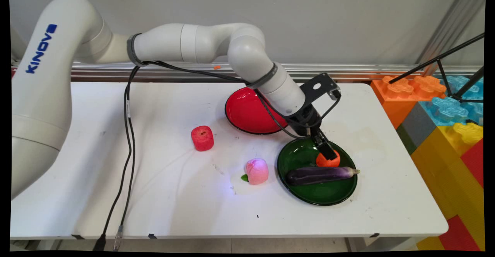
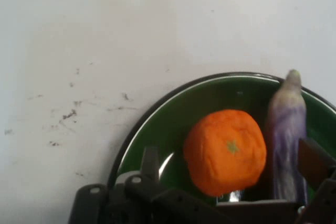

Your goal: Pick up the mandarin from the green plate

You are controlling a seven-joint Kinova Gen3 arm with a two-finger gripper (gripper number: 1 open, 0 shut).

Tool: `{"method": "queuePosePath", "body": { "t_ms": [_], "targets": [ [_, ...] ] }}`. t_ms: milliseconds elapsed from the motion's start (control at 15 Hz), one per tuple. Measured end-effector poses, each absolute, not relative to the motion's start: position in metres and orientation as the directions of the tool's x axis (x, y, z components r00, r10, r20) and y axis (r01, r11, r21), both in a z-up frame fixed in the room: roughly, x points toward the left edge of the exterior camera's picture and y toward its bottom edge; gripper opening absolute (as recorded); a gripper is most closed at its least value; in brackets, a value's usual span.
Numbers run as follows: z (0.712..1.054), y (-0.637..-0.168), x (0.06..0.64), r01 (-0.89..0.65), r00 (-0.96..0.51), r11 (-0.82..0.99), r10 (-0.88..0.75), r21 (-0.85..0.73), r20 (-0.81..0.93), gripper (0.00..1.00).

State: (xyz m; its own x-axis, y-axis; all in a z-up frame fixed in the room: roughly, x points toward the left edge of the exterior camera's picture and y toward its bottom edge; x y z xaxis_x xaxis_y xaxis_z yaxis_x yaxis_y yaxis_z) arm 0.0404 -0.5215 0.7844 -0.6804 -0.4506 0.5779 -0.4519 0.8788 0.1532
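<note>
Nearest, jaws (image 2: 226, 182) stood open astride the round orange fruit (image 2: 226, 150) in the glossy green plate (image 1: 340, 195); bumping the purple eggplant (image 1: 321, 174) seemed a risk.

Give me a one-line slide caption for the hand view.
Open gripper straddling an orange beside a purple eggplant in a green plate on the white table.
</note>
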Motion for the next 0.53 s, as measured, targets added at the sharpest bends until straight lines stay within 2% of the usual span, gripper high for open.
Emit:
{"method": "queuePosePath", "body": {
  "t_ms": [533],
  "targets": [
    [0.7731,-0.5149,0.0409,-0.563,-0.574,0.780,-0.607,0.273,0.550,1.00]
  ]
}}
